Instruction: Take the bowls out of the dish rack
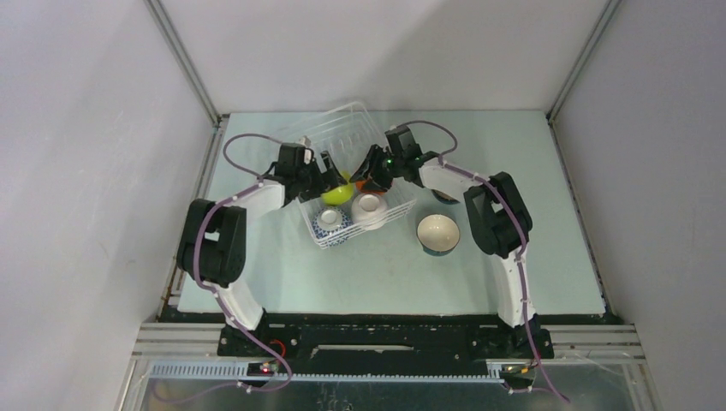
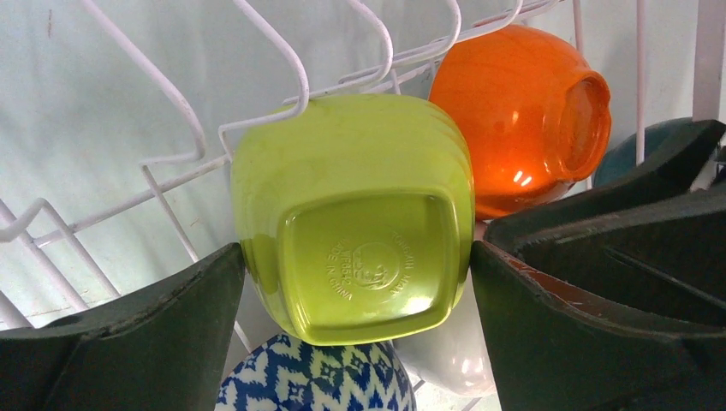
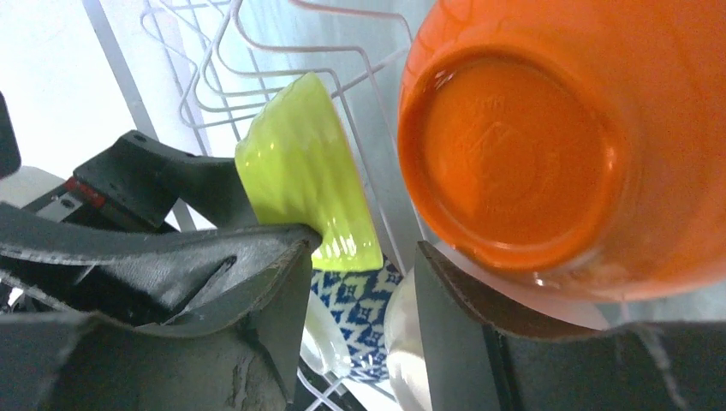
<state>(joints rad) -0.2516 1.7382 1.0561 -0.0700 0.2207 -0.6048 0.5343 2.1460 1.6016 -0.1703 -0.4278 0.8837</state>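
Nearest you, at the near edge of the pale green table [image 1: 257, 274], sit both arm bases. Next out, right of centre, a cream-lined round bowl [image 1: 437, 233] stands upright on the table, just beside the white wire dish rack [image 1: 342, 133]. The rack sits mid-table, skewed to the edges. At its near end you see a blue-and-white patterned bowl [image 1: 330, 224] beside a plain white bowl [image 1: 369, 208]. Further in, a glossy lime green bowl [image 2: 351, 223] stands on edge among the tines, with a glossy orange bowl [image 2: 514, 111] beside it. The left gripper [image 2: 358, 257] is spread wide, straddling the lime bowl's base; you can't tell if the pads press. The right gripper [image 3: 358, 257] is part-way apart with nothing clamped, one finger [image 3: 462, 300] under the orange bowl.
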